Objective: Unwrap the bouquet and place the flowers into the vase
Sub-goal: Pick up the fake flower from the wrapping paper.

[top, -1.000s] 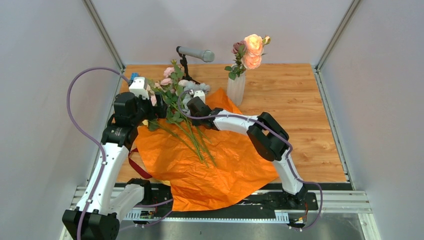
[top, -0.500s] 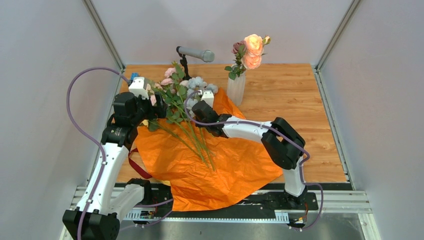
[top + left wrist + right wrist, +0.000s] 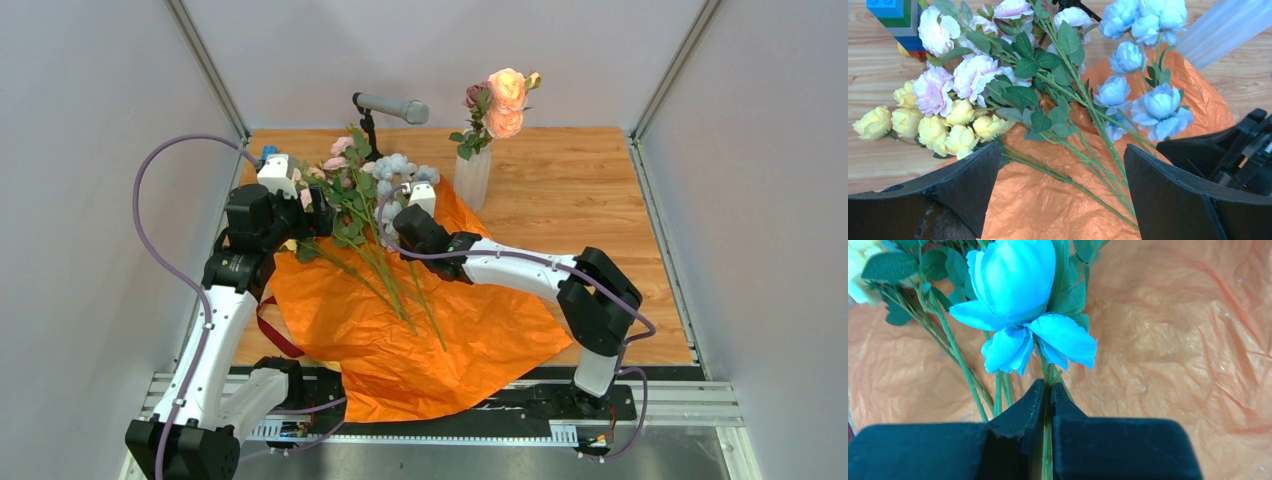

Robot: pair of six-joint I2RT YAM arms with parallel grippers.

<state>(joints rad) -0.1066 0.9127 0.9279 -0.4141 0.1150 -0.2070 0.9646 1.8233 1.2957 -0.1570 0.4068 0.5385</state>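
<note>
Over orange paper point(image 3: 470, 330), right gripper point(image 3: 1047, 390) pinches a pale-blue flower stem point(image 3: 1049, 374); left gripper point(image 3: 1060, 152) gapes wide above the other flowers point(image 3: 963, 95). Underneath, wooden table point(image 3: 590, 200), grey walls point(image 3: 90, 200) around, vase point(image 3: 472, 178) far centre. That stem was lifted since earlier.

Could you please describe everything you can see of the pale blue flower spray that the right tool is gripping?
The pale blue flower spray looks like fabric: several soft, layered light-blue blooms with green leaves on thin green stems. The right tool is shut on its stem just below one bloom. The blooms sit at the far end of the orange paper, between the pink and yellow flowers and the vase. Its long stem trails back toward the near side over the paper.
</note>
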